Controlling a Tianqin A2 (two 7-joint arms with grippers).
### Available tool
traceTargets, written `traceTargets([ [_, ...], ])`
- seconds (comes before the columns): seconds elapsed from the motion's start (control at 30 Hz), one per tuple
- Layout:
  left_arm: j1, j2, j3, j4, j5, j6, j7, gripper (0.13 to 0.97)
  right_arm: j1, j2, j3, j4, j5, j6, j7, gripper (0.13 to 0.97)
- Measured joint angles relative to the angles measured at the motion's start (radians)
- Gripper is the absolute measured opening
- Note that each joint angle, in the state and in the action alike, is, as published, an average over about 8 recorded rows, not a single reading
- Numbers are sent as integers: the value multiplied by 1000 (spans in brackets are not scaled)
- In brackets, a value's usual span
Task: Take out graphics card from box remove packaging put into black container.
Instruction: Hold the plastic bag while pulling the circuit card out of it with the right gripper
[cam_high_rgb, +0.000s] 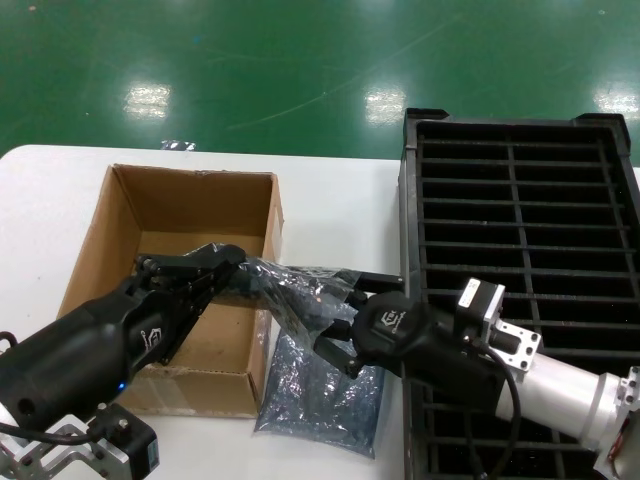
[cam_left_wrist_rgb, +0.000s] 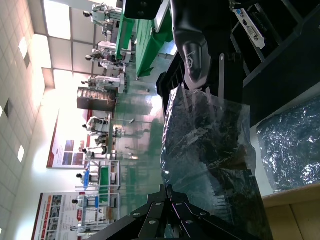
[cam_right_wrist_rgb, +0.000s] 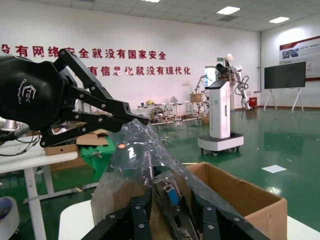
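Note:
The brown box (cam_high_rgb: 170, 215) stands open on the white table. The crinkly bag (cam_high_rgb: 290, 285) hangs stretched in the air over the box's right wall, between my two grippers. My left gripper (cam_high_rgb: 232, 262) is shut on the bag's end, and its closed fingertips pinch the plastic in the left wrist view (cam_left_wrist_rgb: 167, 187). My right gripper (cam_high_rgb: 345, 315) is closing on the other end. In the right wrist view its fingers (cam_right_wrist_rgb: 142, 200) flank the graphics card (cam_right_wrist_rgb: 172, 197), whose blue port shows inside the bag (cam_right_wrist_rgb: 135, 150). The black container (cam_high_rgb: 520, 210) lies at the right.
A second, flat anti-static bag (cam_high_rgb: 320, 390) lies on the table between the box and the container, under my right gripper. In the left wrist view a silver bracket with blue and white ports (cam_left_wrist_rgb: 250, 30) shows beyond the right gripper, by the container's slots.

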Motion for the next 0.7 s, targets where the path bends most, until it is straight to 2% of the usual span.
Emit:
traceTargets([
  [0.17, 0, 0, 0, 0, 0, 0, 0, 139, -1, -1, -5, 9, -10, 8, 13, 283],
  [0.37, 0, 0, 0, 0, 0, 0, 0, 139, -20, 24, -13, 62, -28, 27, 56, 263],
  [0.57, 0, 0, 0, 0, 0, 0, 0, 139, -63, 81, -13, 172, -44, 50, 109, 203],
  [0.7, 0, 0, 0, 0, 0, 0, 0, 139, -103, 133, -6, 269, -51, 69, 147, 203],
])
